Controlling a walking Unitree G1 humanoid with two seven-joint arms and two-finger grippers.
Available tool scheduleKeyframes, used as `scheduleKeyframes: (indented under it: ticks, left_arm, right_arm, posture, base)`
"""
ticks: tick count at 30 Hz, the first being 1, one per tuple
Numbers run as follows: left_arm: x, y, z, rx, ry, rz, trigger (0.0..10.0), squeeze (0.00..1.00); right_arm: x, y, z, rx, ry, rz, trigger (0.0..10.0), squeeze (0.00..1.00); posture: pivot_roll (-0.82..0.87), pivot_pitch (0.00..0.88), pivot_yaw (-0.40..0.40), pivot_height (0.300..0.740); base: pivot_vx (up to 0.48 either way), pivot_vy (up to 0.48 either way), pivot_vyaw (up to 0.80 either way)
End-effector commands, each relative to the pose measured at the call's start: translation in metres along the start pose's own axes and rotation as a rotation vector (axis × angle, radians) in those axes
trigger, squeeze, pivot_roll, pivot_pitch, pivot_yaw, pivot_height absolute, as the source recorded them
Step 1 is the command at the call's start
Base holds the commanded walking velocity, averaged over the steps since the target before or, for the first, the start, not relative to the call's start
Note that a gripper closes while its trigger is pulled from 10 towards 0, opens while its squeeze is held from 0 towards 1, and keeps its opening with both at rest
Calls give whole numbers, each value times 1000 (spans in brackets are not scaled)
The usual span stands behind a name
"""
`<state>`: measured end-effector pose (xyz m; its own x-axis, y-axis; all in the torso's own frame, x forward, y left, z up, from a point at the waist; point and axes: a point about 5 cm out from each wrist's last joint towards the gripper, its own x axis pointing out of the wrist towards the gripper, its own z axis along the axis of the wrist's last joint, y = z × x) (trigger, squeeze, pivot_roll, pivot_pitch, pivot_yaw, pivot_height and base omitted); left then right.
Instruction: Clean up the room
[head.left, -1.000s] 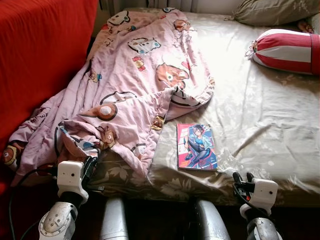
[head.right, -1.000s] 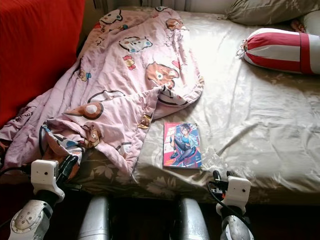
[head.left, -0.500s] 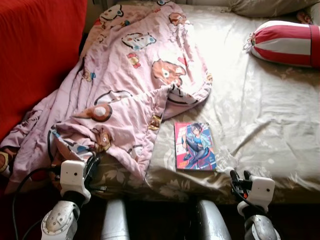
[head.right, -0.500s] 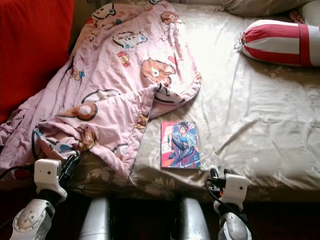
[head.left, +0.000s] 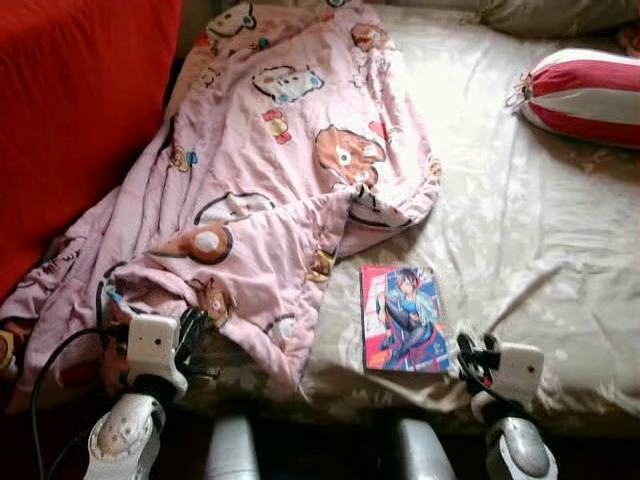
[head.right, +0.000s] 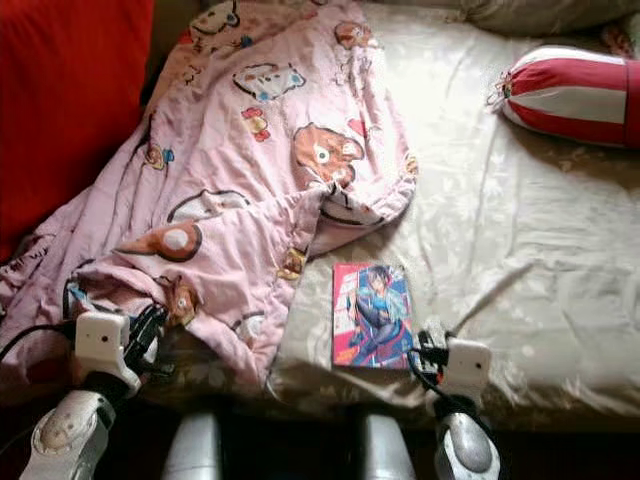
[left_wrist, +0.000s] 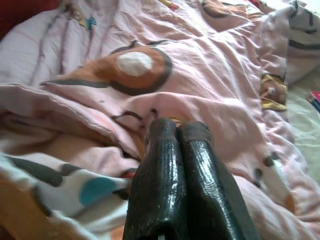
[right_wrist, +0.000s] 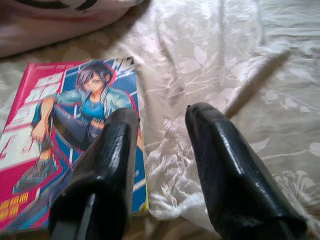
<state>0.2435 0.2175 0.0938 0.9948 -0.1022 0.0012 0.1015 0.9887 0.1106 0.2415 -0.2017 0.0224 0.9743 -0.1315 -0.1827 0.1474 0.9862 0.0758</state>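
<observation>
Left eye view — blanket (head.left: 270, 170), book (head.left: 404, 318) on bed (head.left: 530, 230)

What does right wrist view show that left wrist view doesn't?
Right wrist: the right claw, open, over the comic book's edge and the beige bedsheet. Left wrist: the left claw, fingers together, against the blanket's cartoon prints. Shared: the pink blanket, just an edge of it at the right wrist frame's border.
</observation>
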Motion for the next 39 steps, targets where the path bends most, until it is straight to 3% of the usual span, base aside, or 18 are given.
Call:
scheduleKeyframes:
  ticks: [1, 10, 11, 12, 22, 28, 36, 39]
  left_arm:
    - [-4, 0, -4, -7, 18, 0, 10000, 0]
    - [-7, 0, -4, -7, 24, 2, 10000, 0]
    - [-8, 0, -4, -7, 25, 2, 10000, 0]
    - [-8, 0, -3, -7, 25, 2, 10000, 0]
    - [-12, 1, -1, 0, 28, -4, 10000, 0]
    - [-11, 2, 3, 12, 32, -14, 10000, 0]
    - [-15, -1, 5, 10, 42, -22, 10000, 0]
    - [-18, 0, 4, 9, 54, -17, 10000, 0]
  right_arm:
    - [-3, -5, -7, 27, 34, -35, 10000, 0]
    - [16, -23, -9, 113, 94, -154, 10000, 0]
    - [20, -29, -8, 133, 108, -180, 10000, 573]
    - [24, -34, -9, 146, 123, -201, 10000, 1000]
    - [43, -43, 1, 218, 128, -216, 10000, 1000]
    - [62, -31, 22, 280, 58, -144, 10000, 1000]
    - [74, -23, 36, 302, 30, -91, 10000, 1000]
    - [76, -25, 38, 289, 40, -125, 10000, 1000]
  posture:
    - [111, 239, -54, 573]
    - [122, 253, -49, 573]
    - [127, 255, -47, 573]
    - [130, 257, -44, 573]
    - [163, 273, -14, 573]
    - [180, 299, 12, 573]
    - [201, 326, 25, 573]
    - [202, 334, 27, 573]
  base:
    - [0, 0, 0]
    - [0, 0, 0]
    - [0, 0, 0]
    - [0, 0, 0]
    - [0, 0, 0]
    - [0, 0, 0]
    - [0, 0, 0]
    - [0, 0, 0]
